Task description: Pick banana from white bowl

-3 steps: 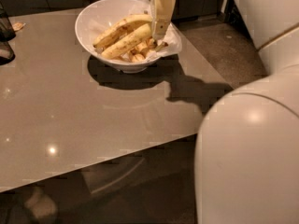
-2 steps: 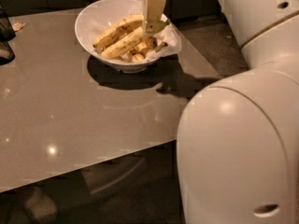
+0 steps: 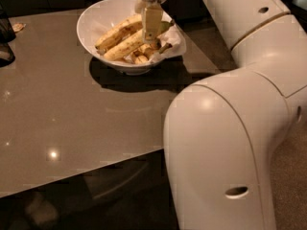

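Observation:
The white bowl (image 3: 93, 20) stands at the far side of the grey table, with crumpled white paper (image 3: 175, 37) at its right rim. In it lie two whole bananas and some short pieces (image 3: 141, 57). The banana (image 3: 125, 46), long, yellow and brown-speckled, lies diagonally, its greenish stem end up by the right rim. The browner banana (image 3: 116, 30) lies just behind it. My gripper (image 3: 152, 38) hangs down into the bowl from above, right over the middle of the long banana and hiding part of it.
The glossy grey table (image 3: 72, 114) runs to a front edge low in the view. A dark object (image 3: 5, 40) stands at the left edge, with a small scrap (image 3: 18, 27) nearby. My bulky white arm (image 3: 230, 128) fills the right side.
My gripper has moved left and down over the bananas in the bowl. My arm has swung further into view on the right. The bananas have not moved.

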Robot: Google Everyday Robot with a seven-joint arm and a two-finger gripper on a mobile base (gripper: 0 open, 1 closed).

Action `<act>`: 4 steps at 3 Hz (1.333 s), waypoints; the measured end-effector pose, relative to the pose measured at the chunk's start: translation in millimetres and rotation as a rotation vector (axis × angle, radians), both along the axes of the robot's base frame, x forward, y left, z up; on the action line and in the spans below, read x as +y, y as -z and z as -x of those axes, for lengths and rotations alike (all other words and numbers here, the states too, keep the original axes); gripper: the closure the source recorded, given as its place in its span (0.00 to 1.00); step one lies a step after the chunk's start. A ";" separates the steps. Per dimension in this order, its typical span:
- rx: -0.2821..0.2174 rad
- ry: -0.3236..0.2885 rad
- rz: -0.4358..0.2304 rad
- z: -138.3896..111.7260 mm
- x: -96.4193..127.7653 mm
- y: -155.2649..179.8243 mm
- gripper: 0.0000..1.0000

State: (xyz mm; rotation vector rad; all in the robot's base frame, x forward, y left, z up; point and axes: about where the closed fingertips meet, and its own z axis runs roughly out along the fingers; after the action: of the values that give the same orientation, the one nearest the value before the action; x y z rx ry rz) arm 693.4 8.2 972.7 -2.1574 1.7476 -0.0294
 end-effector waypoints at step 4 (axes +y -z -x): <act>0.100 -0.010 0.074 -10.4 3.9 56.8 0.45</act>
State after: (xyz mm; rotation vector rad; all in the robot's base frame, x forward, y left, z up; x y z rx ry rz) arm 703.8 12.1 915.9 -2.2561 1.8173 0.0162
